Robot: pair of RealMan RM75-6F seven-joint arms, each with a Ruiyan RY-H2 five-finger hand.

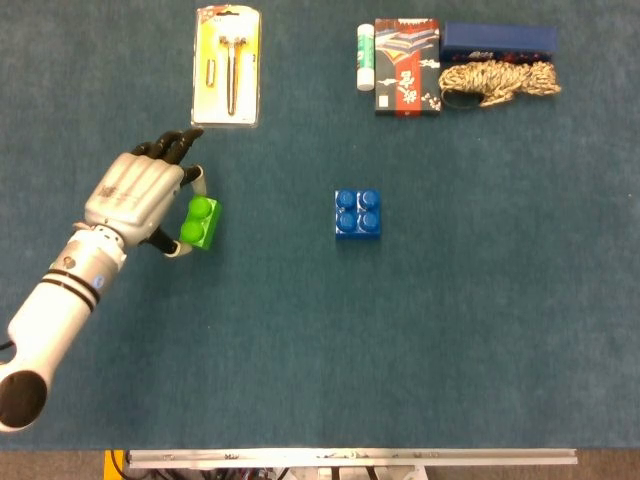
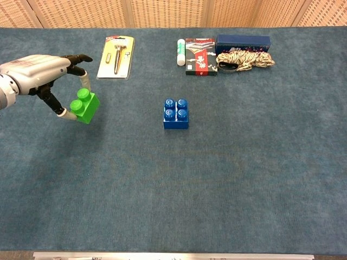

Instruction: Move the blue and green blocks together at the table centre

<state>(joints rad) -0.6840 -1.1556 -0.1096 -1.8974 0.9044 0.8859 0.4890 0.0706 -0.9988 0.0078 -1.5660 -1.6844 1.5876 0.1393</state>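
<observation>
A blue four-stud block [image 1: 357, 213] [image 2: 175, 114] sits on the carpeted table near its middle. Left of it, my left hand [image 1: 140, 195] [image 2: 40, 73] pinches a green two-stud block [image 1: 200, 222] [image 2: 84, 106] between thumb and fingers. In the chest view the green block hangs above the table surface. A wide gap separates the two blocks. My right hand shows in neither view.
A yellow blister pack of tools [image 1: 227, 66] [image 2: 115, 57] lies at the back left, just beyond the hand. At the back right stand a glue stick [image 1: 365, 57], a red-and-black box [image 1: 407, 67], a dark blue box [image 1: 498, 39] and a coil of rope [image 1: 500, 80].
</observation>
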